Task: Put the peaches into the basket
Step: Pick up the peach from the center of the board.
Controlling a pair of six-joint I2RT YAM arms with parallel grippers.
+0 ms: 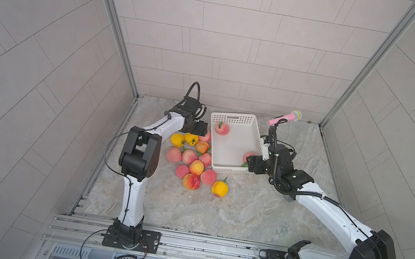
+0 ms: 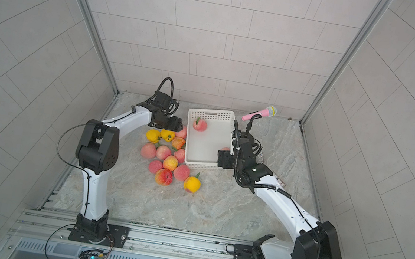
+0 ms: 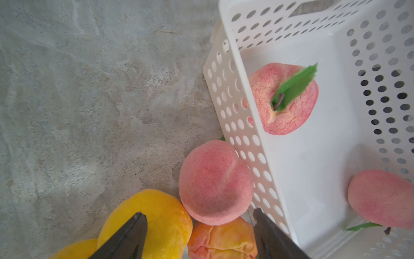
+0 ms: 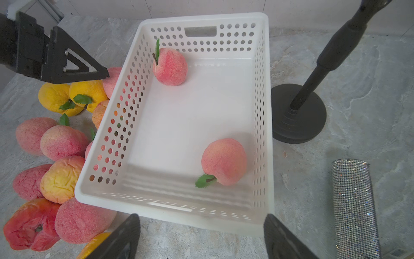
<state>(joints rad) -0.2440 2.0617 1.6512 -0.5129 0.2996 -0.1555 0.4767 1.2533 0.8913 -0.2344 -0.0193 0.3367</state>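
The white perforated basket (image 1: 229, 148) (image 2: 204, 147) stands at the back middle of the table. It holds two pink peaches, one near the handle end (image 1: 222, 129) (image 4: 170, 67) and one near the front right corner (image 1: 248, 156) (image 4: 224, 160). Several more peaches (image 1: 195, 162) (image 2: 167, 157) lie in a pile on the table against the basket's left side. My left gripper (image 1: 202, 129) (image 3: 199, 213) hangs open above the back of the pile, over a pink peach (image 3: 215, 181), a yellow one (image 3: 161, 219) and a wrinkled orange one (image 3: 221, 240). My right gripper (image 1: 250, 166) (image 4: 201, 216) is open and empty at the basket's front end.
A pink microphone (image 1: 285, 117) on a black stand (image 4: 298, 114) sits right of the basket. A glittery silver cylinder (image 4: 354, 206) lies on the table further to the front right. Tiled walls close in the back and both sides.
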